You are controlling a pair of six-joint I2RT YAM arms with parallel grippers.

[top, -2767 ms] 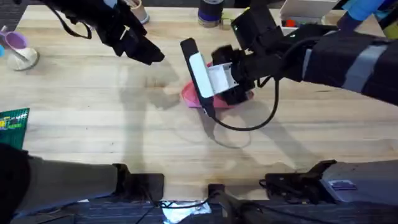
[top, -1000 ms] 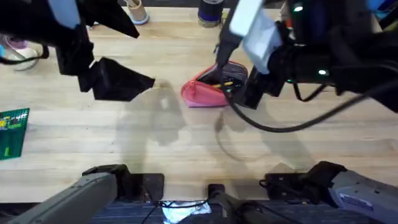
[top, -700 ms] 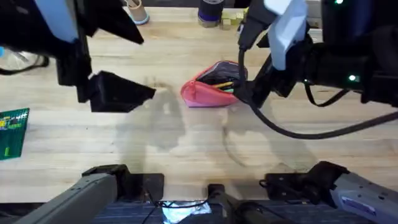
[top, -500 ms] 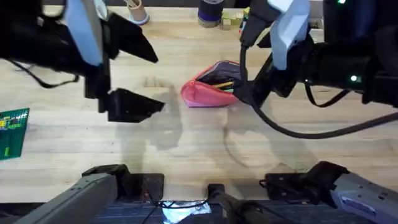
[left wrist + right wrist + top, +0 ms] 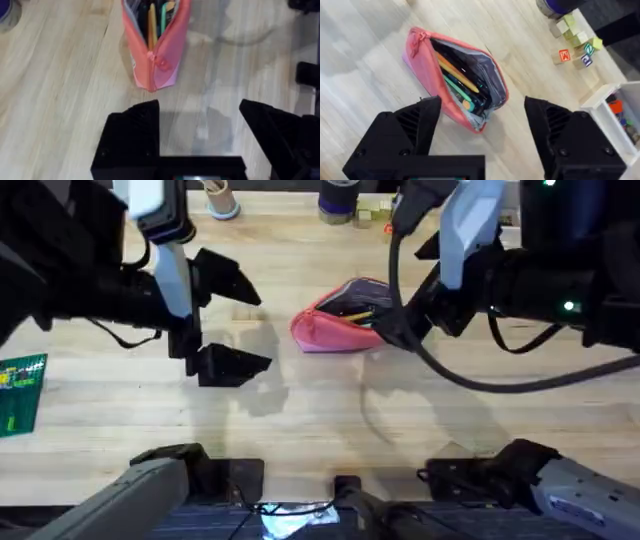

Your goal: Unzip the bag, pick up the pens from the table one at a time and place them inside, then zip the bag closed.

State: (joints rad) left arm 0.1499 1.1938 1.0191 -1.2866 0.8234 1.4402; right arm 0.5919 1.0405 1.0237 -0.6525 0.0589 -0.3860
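The pink bag (image 5: 322, 330) lies on the table (image 5: 300, 420) at centre, its zip open and its mouth gaping. Inside it lie pens: a yellow one (image 5: 458, 75) and a green one (image 5: 456, 92), also seen as the yellow pen (image 5: 151, 25) in the left wrist view. My left gripper (image 5: 240, 322) hovers open to the left of the bag (image 5: 167, 65), holding nothing. My right gripper (image 5: 482, 120) is open and empty, above and just right of the bag (image 5: 420, 60), where the right gripper (image 5: 400, 328) shows dark in the overhead view.
A green card (image 5: 20, 390) lies at the table's left edge. A cup (image 5: 215, 198), a dark jar (image 5: 340, 200) and small toy blocks (image 5: 572, 45) stand along the far edge. A white bin (image 5: 610, 107) sits at the far right.
The right arm has lifted off the bag and drawn back to the right, uncovering its open mouth. The left gripper has moved right and nearer, toward the bag's left end.
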